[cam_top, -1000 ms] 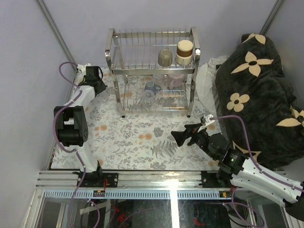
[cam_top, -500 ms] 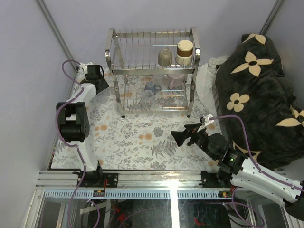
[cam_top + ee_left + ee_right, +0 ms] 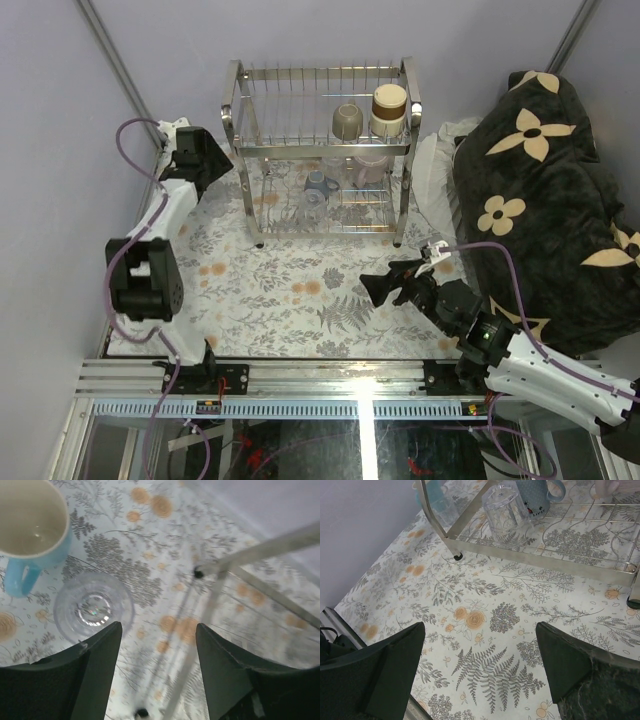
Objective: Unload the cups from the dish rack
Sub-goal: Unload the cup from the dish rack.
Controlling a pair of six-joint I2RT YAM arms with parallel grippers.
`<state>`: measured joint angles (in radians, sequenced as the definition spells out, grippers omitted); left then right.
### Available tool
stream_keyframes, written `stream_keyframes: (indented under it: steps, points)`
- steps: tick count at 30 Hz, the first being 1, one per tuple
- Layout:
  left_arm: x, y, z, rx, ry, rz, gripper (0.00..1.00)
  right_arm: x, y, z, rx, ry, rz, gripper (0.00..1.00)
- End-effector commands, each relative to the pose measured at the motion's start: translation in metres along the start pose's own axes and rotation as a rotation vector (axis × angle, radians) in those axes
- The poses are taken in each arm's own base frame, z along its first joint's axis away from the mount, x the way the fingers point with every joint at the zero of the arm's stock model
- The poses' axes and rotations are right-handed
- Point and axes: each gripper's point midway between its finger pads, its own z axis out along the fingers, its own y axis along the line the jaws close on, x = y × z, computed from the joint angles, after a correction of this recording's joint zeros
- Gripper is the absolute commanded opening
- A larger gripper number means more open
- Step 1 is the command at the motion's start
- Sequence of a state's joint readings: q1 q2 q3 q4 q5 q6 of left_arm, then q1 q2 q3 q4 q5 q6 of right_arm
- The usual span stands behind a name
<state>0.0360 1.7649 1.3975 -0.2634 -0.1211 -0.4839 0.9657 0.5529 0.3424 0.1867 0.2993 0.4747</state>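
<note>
Chrome wire, two tiers, thick tubular posts: the shiny dish rack (image 3: 320,150) sits upper centre of the top view on the floral-print tabletop (image 3: 290,300). Its top tier holds a rounded olive-grey mug (image 3: 347,121) and, just beside it to the right, a brown-and-cream cup (image 3: 389,108). Lower tier: a pale lilac mug (image 3: 371,166), a grey-blue dotted cup (image 3: 318,184) and a clear faceted glass (image 3: 300,207) (the right wrist view shows this one at top centre, next to the grey-blue cup).

Two cups are off the rack. In the left wrist view a light blue handled mug (image 3: 35,527) stands upright at upper left w/ a clear round tumbler (image 3: 93,605) just below it. Both are on the tabletop, near a black rack foot (image 3: 199,572).

The left gripper (image 3: 157,630) hangs above them, its dark fingers (image 3: 97,675) spread apart w/ nothing btwn. The right gripper (image 3: 479,630), at lower right of the top view, also gapes wide over the floral cloth, well apart from the rack's front rail and holding nothing.
</note>
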Motion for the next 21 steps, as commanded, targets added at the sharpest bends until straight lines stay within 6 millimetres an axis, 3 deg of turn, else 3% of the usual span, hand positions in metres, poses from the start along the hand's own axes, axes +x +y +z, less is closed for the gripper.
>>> stream_keyframes:
  steps: [1,7,13,16,21]
  points:
    - [-0.012,-0.036,-0.059,0.113,-0.087,-0.069,0.62,-0.018,0.003,0.006,0.006,-0.064,-0.018,1.00]
    - [0.026,-0.021,-0.112,0.155,-0.054,-0.186,0.63,-0.023,0.022,0.020,-0.034,-0.014,-0.021,0.99]
    - [0.038,0.008,-0.161,0.134,-0.104,-0.238,0.67,-0.016,0.044,0.045,-0.075,0.081,-0.012,0.98]
    - [0.037,0.019,-0.176,0.096,-0.119,-0.234,0.69,-0.016,0.051,0.052,-0.093,0.080,0.016,0.98]
    - [0.055,0.021,-0.191,0.139,-0.074,-0.240,0.69,-0.019,0.056,0.073,-0.069,0.093,-0.005,0.99]
